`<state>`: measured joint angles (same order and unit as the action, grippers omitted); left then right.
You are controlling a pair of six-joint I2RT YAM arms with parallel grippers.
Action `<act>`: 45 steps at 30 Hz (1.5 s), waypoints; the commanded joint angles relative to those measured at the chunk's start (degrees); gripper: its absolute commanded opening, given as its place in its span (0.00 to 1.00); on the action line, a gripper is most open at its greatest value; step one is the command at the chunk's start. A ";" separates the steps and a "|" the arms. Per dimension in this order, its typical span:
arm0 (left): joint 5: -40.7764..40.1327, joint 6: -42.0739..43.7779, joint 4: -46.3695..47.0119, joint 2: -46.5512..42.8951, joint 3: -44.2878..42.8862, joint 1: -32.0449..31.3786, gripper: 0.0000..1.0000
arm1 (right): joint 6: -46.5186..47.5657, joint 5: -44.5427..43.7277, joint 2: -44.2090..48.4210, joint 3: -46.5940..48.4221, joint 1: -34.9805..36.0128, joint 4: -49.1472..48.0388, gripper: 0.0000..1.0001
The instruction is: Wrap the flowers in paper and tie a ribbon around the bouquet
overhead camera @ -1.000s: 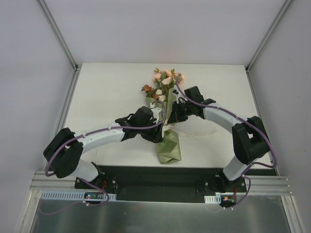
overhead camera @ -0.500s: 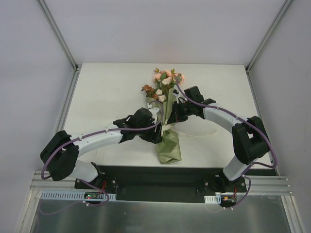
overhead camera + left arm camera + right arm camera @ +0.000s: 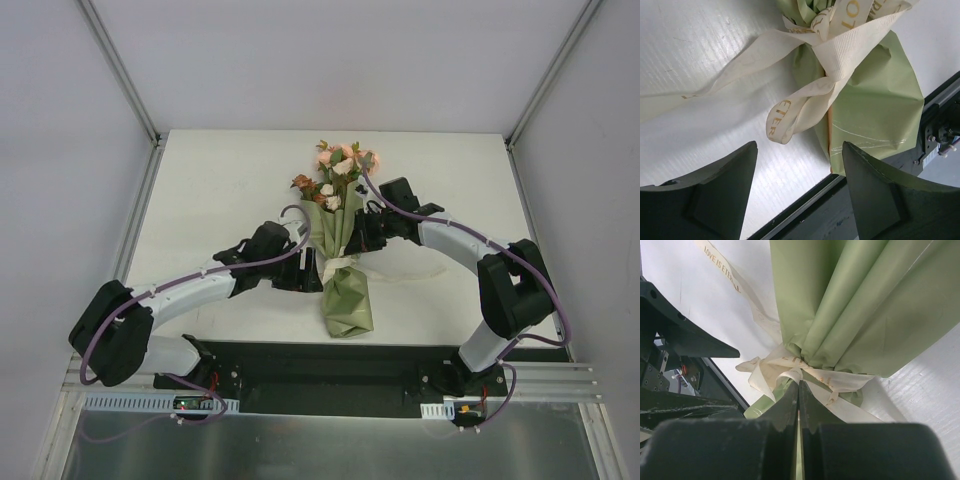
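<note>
Bouquet (image 3: pixel 340 240) reaches the table (image 3: pixel 200 200) edge (left tool (image 3: pixel 799 147) agape).

Wrapped bouquet (image 3: pixel 340 240) lying mid-table.
Its flowers (image 3: pixel 338 170) point toward the table's (image 3: pixel 220 190) far edge, and the wide end of the olive paper (image 3: pixel 348 300) lies near the near edge. A cream ribbon (image 3: pixel 338 265) cinches the waist, with the left gripper (image 3: pixel 305 272) just beside it and the right gripper (image 3: pixel 358 235) against the opposite side.
</note>
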<state>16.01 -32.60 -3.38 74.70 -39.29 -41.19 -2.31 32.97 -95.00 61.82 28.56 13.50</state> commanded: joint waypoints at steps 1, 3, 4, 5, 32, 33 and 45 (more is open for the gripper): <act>4.56 1.92 2.50 -1.92 0.79 1.72 0.70 | 0.28 1.39 1.57 1.46 0.10 -0.75 0.01; 5.69 3.67 2.59 -1.75 0.71 2.60 0.71 | 0.20 1.48 1.40 1.46 0.10 -0.84 0.00; 6.39 4.12 2.59 -1.31 0.53 3.30 0.71 | 0.20 1.48 1.40 1.55 0.01 -0.84 0.00; 7.01 4.56 2.76 -0.79 0.35 3.48 0.70 | 0.11 1.48 1.22 1.63 0.10 -0.84 0.00; 15.10 12.92 3.20 7.85 -5.20 4.71 0.00 | -3.75 2.54 0.08 4.09 0.01 -1.54 0.00; 14.41 12.48 2.85 6.88 -4.66 4.80 0.00 | -4.37 1.67 0.17 4.18 0.01 -1.46 0.00; 10.89 -0.79 0.66 3.26 1.58 5.07 0.00 | -20.09 -9.32 -3.61 3.84 -3.33 -2.25 0.00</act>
<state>29.45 -26.74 -1.02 79.13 -39.27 -36.64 -14.28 29.23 -96.88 64.82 27.49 12.38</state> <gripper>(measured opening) 0.006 0.009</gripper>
